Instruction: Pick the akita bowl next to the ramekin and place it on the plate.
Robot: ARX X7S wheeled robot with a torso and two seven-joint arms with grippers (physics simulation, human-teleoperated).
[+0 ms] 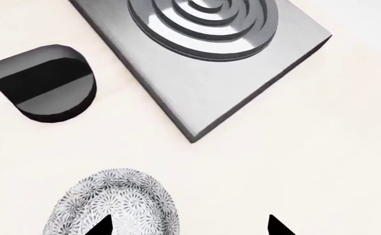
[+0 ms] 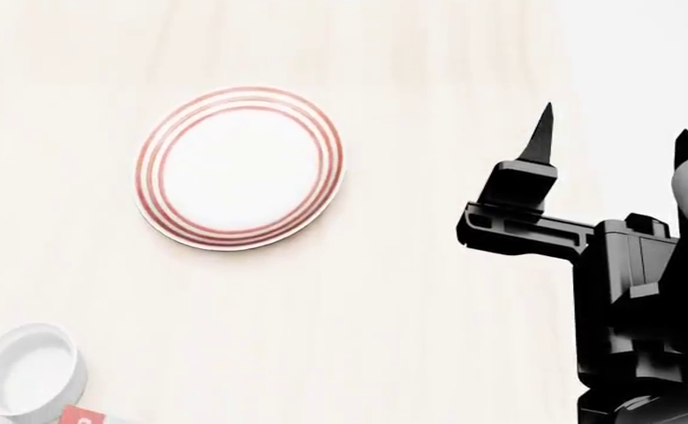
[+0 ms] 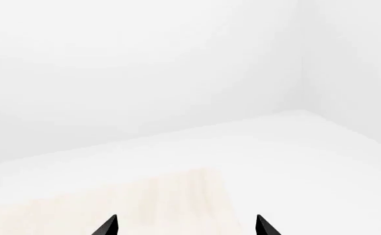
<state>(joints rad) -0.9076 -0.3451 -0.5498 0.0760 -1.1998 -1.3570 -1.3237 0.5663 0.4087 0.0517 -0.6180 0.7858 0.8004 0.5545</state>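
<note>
Left hand [image 1: 189,227] over akita bowl [image 1: 115,205]; plate [image 2: 240,166] elsewhere

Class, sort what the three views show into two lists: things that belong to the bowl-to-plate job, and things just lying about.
Belongs to the job:
akita bowl
ramekin
plate
left hand, open over the bowl

Just lying about:
grey slab with ringed disc
dark knob
red-edged item, mostly cropped

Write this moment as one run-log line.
left gripper: open, above grey-speckled round bowl | right gripper: open, empty | red-ringed white round plate: empty
</note>
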